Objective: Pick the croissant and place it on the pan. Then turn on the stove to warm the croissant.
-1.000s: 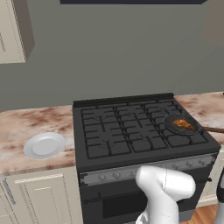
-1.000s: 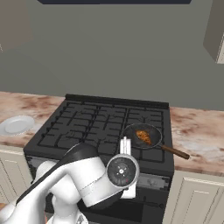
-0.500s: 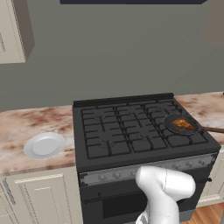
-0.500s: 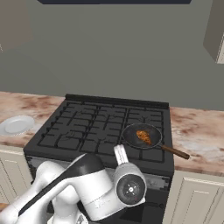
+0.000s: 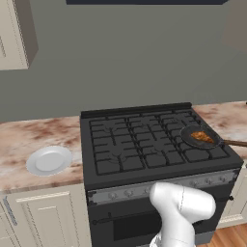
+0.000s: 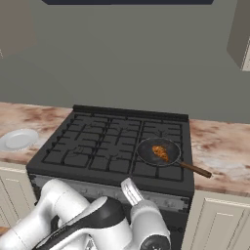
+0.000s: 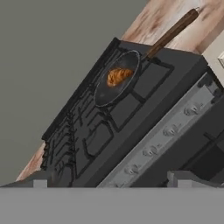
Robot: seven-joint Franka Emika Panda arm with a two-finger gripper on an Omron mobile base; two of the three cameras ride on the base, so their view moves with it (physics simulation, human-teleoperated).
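Croissant (image 6: pixel 160 152) in pan (image 6: pixel 157 151), black stove (image 6: pixel 97 146), marble counter (image 6: pixel 217 151)

Grey wall (image 5: pixel 125 58), marble counter (image 5: pixel 29 140), cream cabinets (image 5: pixel 43 217)

One stove (image 5: pixel 144 144) stands between the lengths of bench (image 5: pixel 34 140). On it sits one pan (image 6: pixel 158 151), and in the pan one croissant (image 6: pixel 160 153). One white plate (image 5: pixel 48 160) lies on the bench to the left. Along the stove's front strip I can make out four knobs (image 7: pixel 151 151) in the hand view. One oven door (image 5: pixel 125 224) sits below.
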